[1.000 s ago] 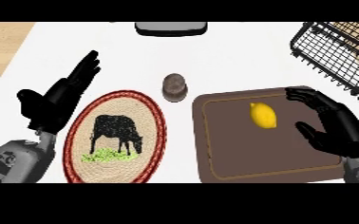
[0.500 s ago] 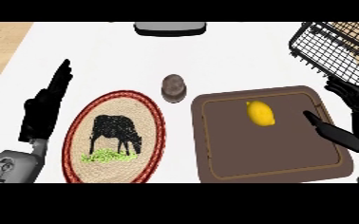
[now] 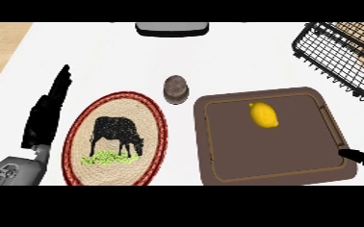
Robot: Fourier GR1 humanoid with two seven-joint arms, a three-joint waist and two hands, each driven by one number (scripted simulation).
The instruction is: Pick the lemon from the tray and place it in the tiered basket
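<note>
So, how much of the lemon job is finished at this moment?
Nothing looks done: the lemon lies on the brown tray, untouched. Only a fingertip of the right hand shows at the tray's right edge. Grasping, lifting and placing in the tiered basket all remain.

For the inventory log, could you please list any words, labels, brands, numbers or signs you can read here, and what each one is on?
None: no readable text shows in this view.
The plate bears only a black cow picture, no words.
The lemon, tray and basket carry no labels.

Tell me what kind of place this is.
Probably a kitchen counter: a yellow lemon on a dark brown rectangular tray, a round woven plate with a cow picture, and a black wire tiered basket.
</note>
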